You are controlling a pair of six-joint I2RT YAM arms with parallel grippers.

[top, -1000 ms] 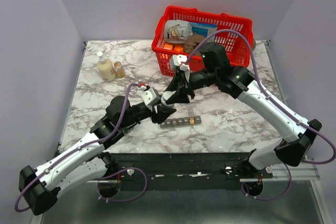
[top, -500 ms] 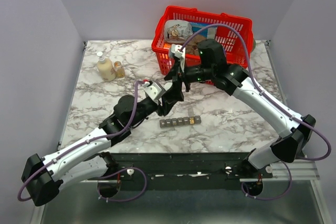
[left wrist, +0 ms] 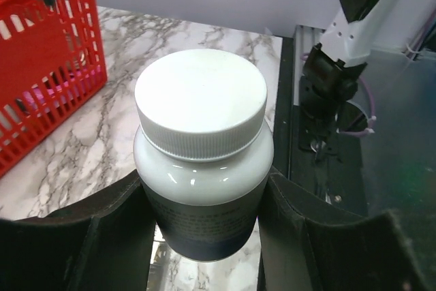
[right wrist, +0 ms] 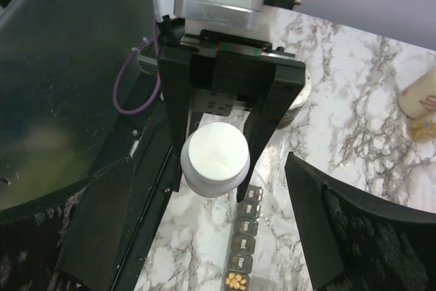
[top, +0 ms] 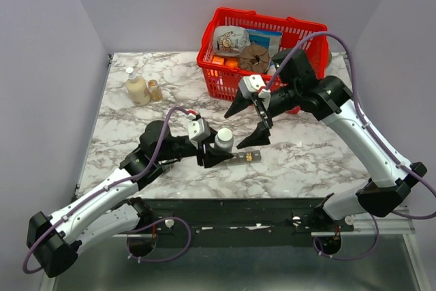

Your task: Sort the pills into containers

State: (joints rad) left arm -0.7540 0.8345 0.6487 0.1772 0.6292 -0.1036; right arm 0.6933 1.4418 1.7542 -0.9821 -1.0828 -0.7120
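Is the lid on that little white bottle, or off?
On: a ribbed white screw cap sits squarely atop the white plastic bottle.

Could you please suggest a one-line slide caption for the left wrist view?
Left gripper clamping a white-capped bottle over the marble table, red basket at left.

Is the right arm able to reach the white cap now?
Probably yes: the open right pincer faces the cap with nothing between; the left pincer grips only the bottle below it.
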